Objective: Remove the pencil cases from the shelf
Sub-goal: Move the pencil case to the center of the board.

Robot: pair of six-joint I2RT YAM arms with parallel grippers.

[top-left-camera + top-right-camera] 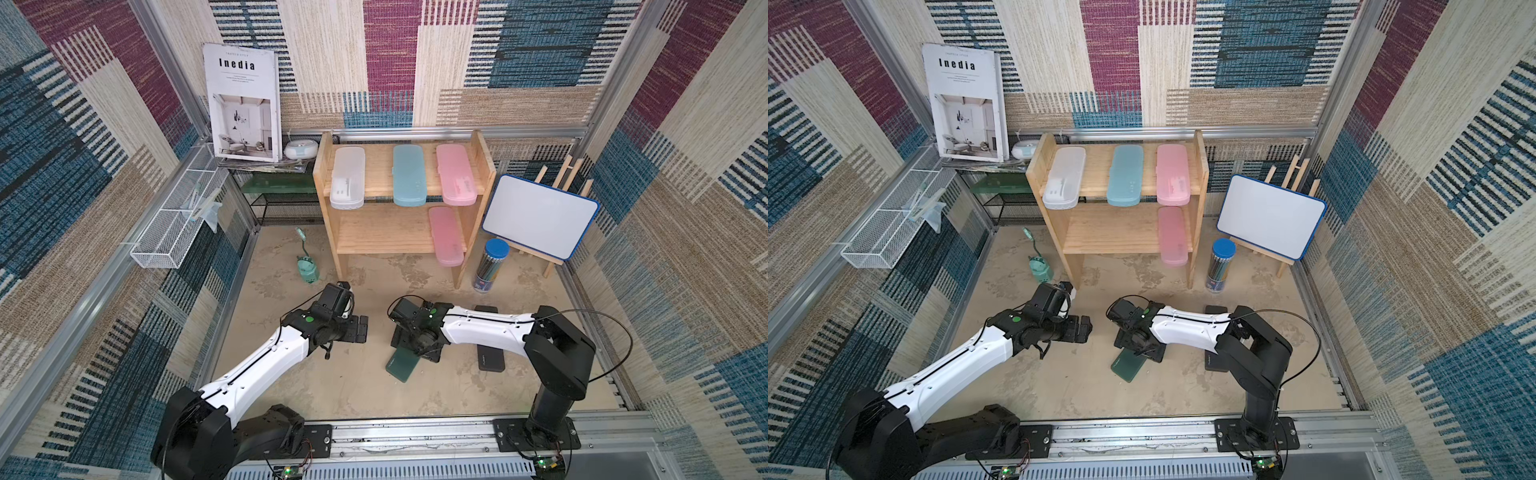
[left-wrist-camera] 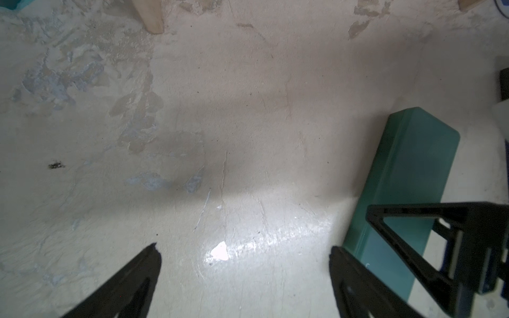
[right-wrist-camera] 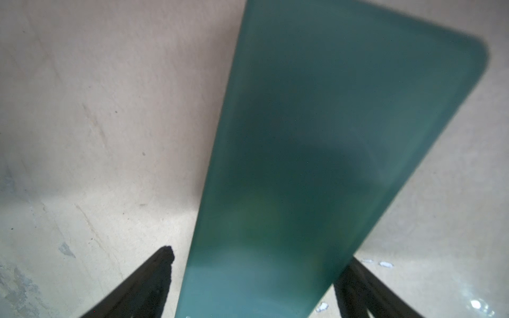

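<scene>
Right tool (image 3: 261, 256) straddles the dark green case (image 3: 330, 137) — jaws apart, not clamped — left tool (image 2: 244, 246) spread wide.

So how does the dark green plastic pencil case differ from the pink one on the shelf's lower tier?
The dark green plastic pencil case lies on the tabletop, between the jaws of the right gripper; the translucent pink plastic pencil case rests untouched on the lower tier of the wooden shelf, overhanging its front. Both are long, flat, round-cornered boxes.

A lab test cell staged as a study nook: aluminium rail (image 1: 415, 434) at bottom, woven wall panels (image 1: 390, 62) behind, wooden shelf (image 1: 382, 232) at centre.
</scene>
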